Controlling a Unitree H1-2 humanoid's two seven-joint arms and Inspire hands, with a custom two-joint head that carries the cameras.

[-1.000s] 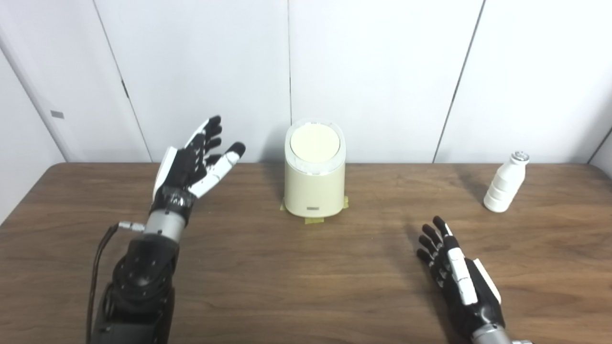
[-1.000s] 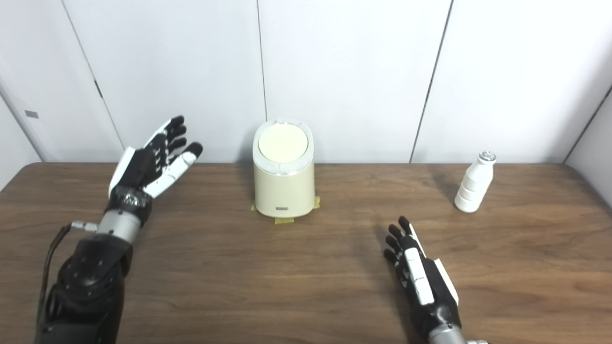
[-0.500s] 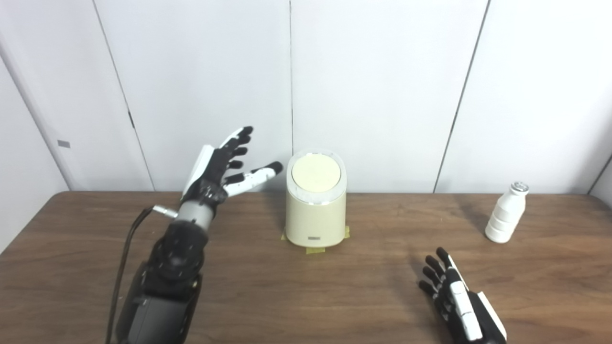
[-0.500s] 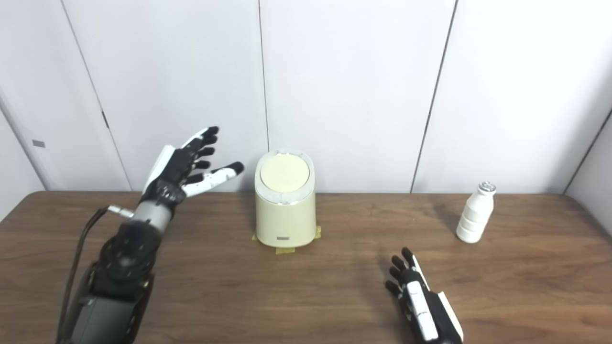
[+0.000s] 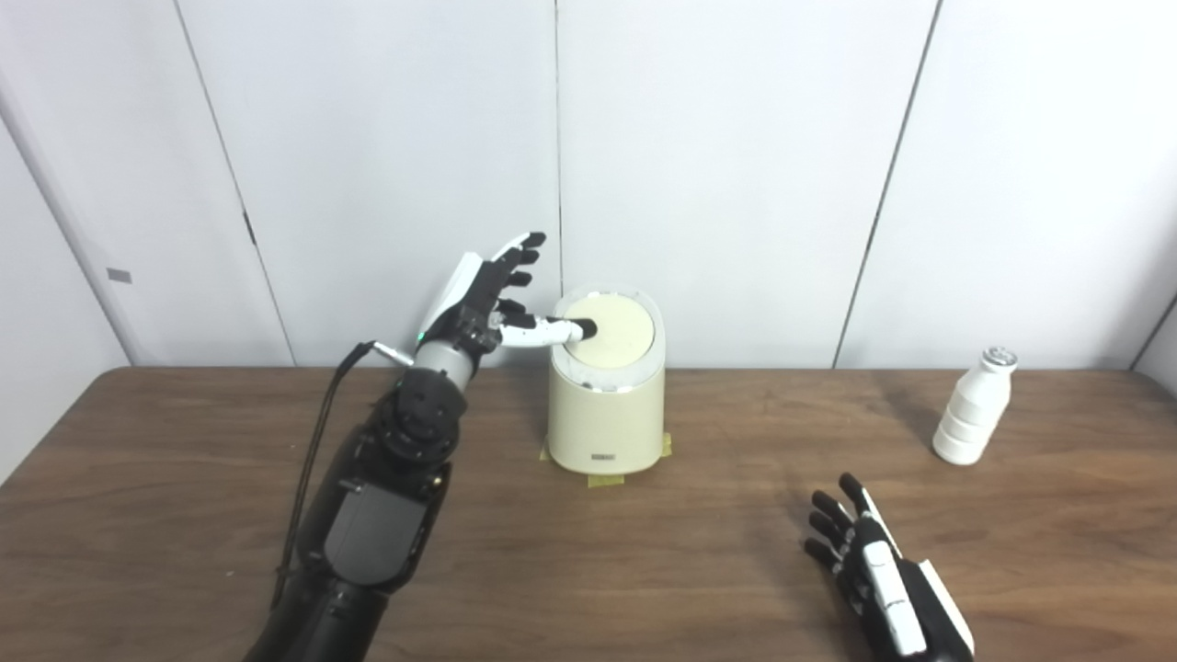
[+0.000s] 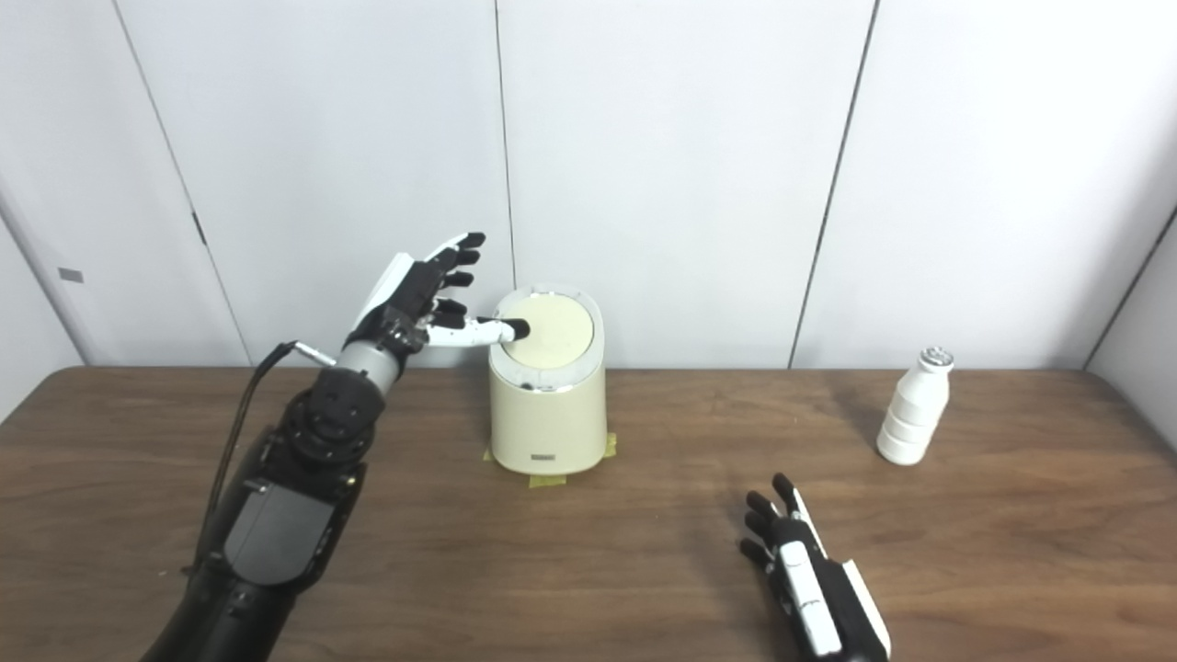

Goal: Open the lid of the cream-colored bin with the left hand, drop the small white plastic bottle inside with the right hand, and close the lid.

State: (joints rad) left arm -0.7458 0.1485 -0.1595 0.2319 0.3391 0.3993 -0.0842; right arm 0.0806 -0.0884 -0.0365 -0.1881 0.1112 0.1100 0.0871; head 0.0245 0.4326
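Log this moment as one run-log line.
left hand open, thumb over lid | lid closed | right hand open, idle | bottle on table

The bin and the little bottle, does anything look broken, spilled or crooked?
Nothing stands out. The cream bin stands upright on yellow tape, lid shut, the left hand reaching over it. The white bottle stands upright, capped, apart from the right hand.

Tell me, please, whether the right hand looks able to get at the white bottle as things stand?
Probably yes: the right hand hovers open just above the table, and only bare wood separates it from the upright bottle.
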